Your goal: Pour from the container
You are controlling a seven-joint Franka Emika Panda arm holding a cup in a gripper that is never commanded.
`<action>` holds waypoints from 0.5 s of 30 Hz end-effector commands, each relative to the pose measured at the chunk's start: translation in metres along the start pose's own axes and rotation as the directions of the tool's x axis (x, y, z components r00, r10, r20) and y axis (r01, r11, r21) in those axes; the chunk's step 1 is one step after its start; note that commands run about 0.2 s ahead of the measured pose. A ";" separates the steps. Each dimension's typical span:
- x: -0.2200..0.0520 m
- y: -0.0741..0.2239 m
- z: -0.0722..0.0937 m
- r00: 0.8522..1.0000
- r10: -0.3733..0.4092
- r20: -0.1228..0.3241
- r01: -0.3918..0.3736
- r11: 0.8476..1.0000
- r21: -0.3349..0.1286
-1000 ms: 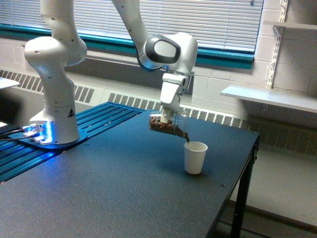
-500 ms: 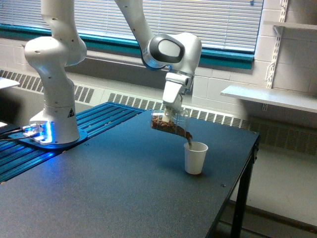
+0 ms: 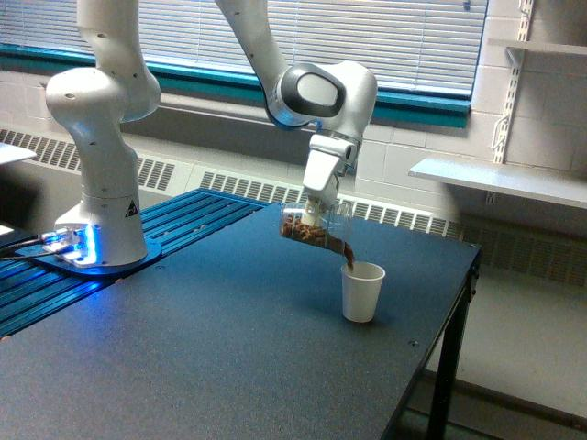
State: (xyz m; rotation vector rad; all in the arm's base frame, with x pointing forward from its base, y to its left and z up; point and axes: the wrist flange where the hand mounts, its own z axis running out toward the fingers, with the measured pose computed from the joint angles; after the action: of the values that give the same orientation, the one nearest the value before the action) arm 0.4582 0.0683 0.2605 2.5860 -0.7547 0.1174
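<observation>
In the exterior view the clear container (image 3: 312,229) with brown granules hangs tipped on its side above the dark table, mouth lowered toward the view's right. My gripper (image 3: 315,213) is shut on it from above. A brown stream runs from its mouth into the white paper cup (image 3: 362,291), which stands upright on the table just below and to the right of the mouth.
The arm's white base (image 3: 101,220) stands at the view's left on a blue slatted platform (image 3: 174,229). The table's right edge (image 3: 463,302) drops off to the right of the cup. A wall shelf (image 3: 500,179) sits at the right.
The gripper and container have shifted slightly to the view's right and up. The brown stream keeps falling into the white cup, which has not moved.
</observation>
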 end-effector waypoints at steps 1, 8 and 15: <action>-0.001 -0.005 -0.004 1.000 0.004 0.005 -0.004 1.000 -0.004; 0.002 -0.007 -0.007 1.000 0.004 0.020 -0.004 1.000 -0.015; 0.006 -0.009 -0.009 1.000 0.007 0.026 -0.007 1.000 -0.022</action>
State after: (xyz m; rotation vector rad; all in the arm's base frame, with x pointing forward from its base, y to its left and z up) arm 0.4644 0.0707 0.2627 2.5676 -0.7831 0.0810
